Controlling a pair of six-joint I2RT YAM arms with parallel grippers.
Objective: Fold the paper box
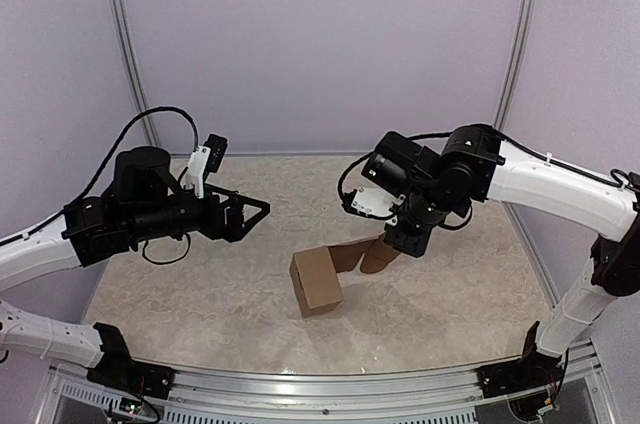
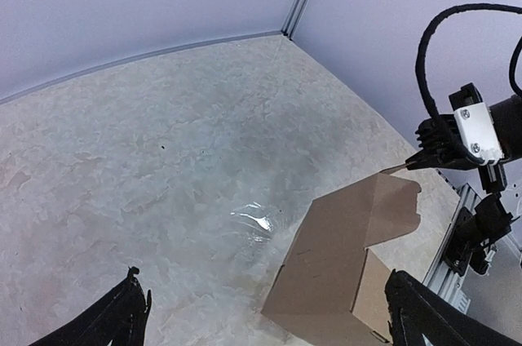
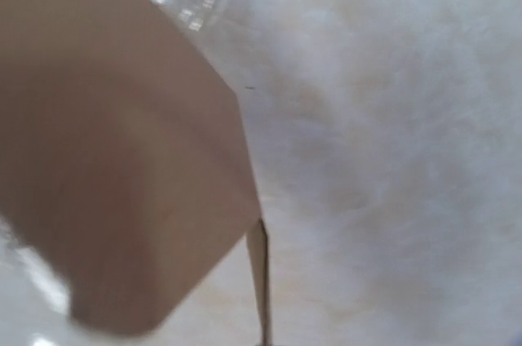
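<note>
Box [image 1: 316,282] is held up off the table [image 1: 200,294] by the right gripper near the middle, between the two arms, closer to the right one; brown cardboard, body already cube-shaped; two flaps stick out of its far right side toward the right arm.

Right gripper [image 1: 392,244] points down at the outer flap [image 1: 380,256]; clenched; in the left wrist view its thin tip meets the flap's upper corner and the flap stands raised off the box, so it looks pinched on the flap; right wrist view is blurred, filled on the left by the brown flap [image 3: 122,158] with table beyond.

Left gripper [image 1: 255,214] is released, jaws wide; it hangs above the table to the left of the box, well apart from it, aimed right; in its own wrist view the dark fingers [image 2: 114,321] frame the bottom corners with the box [image 2: 326,281] ahead between them, not touching.
</note>
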